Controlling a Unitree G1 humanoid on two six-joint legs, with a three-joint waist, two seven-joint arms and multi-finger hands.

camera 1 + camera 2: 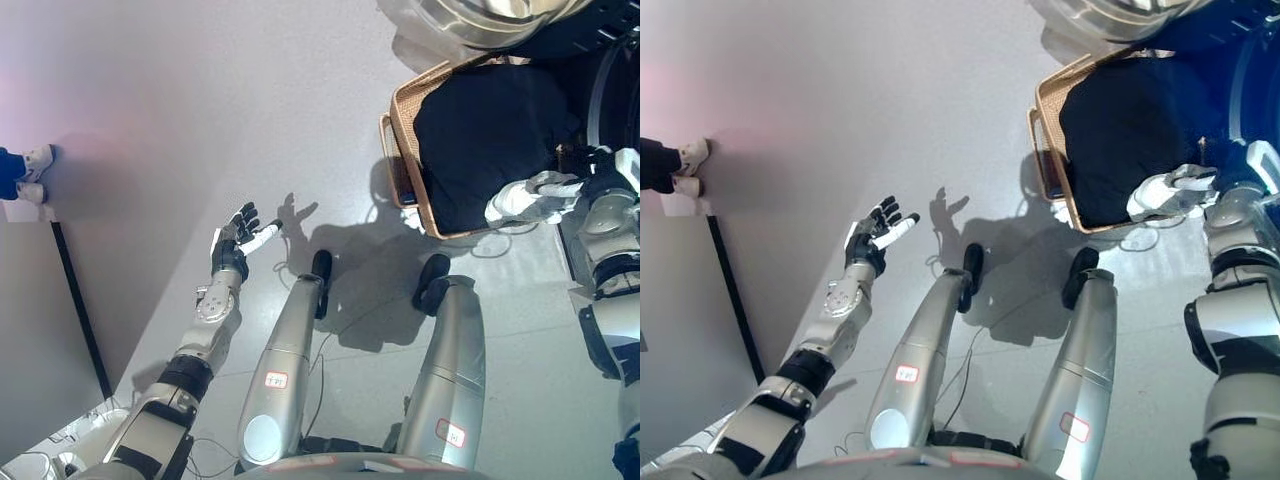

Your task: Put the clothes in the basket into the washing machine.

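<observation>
Dark clothes [490,150] still fill the wicker basket [402,130] below the washer [490,20]; right hand [540,197] rests on them, grip unclear; left hand [238,238] hangs open, empty. Loading not begun.

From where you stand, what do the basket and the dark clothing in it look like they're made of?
The basket looks like woven wicker or rattan: tan, matte, with a braided rim. The dark clothing looks like soft fabric, navy or black, matte and slumped in folds; the exact fibre cannot be told. The right hand is at its near edge.
</observation>
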